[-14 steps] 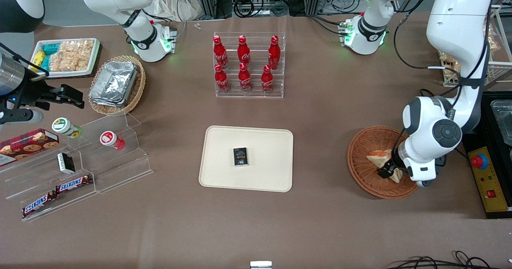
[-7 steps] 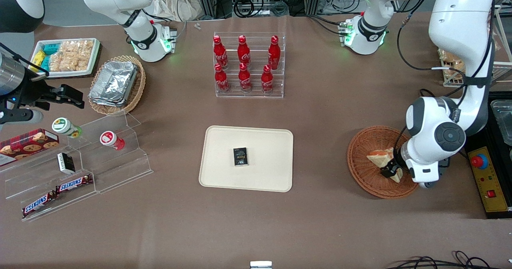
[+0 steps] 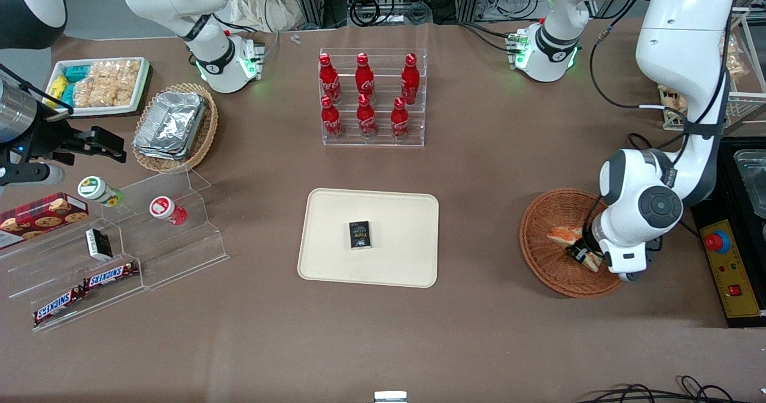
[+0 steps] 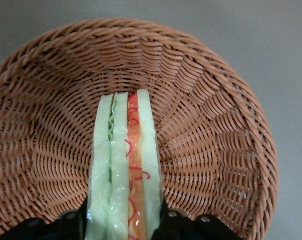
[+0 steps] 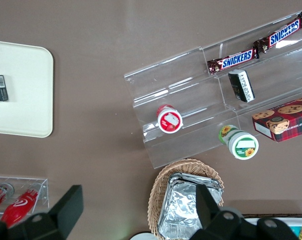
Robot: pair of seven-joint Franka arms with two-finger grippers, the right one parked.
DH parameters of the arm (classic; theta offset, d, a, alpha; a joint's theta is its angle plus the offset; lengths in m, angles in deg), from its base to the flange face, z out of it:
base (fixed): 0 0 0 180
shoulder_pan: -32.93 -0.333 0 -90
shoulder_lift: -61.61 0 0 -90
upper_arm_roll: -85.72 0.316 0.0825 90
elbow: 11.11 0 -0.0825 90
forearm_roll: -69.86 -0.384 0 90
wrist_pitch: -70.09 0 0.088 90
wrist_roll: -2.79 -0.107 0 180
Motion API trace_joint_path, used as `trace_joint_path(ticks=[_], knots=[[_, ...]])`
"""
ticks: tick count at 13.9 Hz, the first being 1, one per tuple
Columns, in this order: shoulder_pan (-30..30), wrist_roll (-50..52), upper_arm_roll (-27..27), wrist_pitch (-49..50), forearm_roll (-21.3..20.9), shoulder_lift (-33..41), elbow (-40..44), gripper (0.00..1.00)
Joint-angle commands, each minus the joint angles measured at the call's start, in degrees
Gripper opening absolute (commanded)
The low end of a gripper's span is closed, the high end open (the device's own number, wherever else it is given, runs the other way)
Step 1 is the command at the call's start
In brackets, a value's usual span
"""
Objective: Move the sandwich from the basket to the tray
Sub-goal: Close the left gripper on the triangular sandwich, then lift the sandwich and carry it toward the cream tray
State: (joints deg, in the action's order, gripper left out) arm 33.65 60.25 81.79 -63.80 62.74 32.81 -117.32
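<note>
Where the front camera looks down: gripper [image 3: 581, 253] low inside basket [image 3: 541, 258], apparently clamped on sandwich [image 3: 564, 236]; tray [image 3: 400, 210] well apart, carrying a small dark box [image 3: 359, 235].
Wrist camera: sandwich [image 4: 122, 170] upright on edge, fingers [image 4: 167, 220] pressed against both sides, basket [image 4: 216, 125] underneath.

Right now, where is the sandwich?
The sandwich is in the basket toward the working arm's end of the table, standing on edge between the fingers of the gripper, which is shut on it.
</note>
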Motion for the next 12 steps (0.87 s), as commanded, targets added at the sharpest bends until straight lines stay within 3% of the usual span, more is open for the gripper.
trace_joint_path(ticks=[1,3,6,9,12], knots=[[0.5,2.0,-0.2,-0.8,-1.1,0.1,0.8,0.0],[0.5,1.4,-0.5,1.7,-1.1,1.4,2.7,0.0],[2.5,0.5,-2.5,13.9,-1.0,2.0,11.9,0.0],[8.7,-1.6,-2.9,24.5,-0.6,1.3,22.1,0.0],[16.4,-12.2,-3.6,25.7,-0.5,-0.5,25.9,0.0]])
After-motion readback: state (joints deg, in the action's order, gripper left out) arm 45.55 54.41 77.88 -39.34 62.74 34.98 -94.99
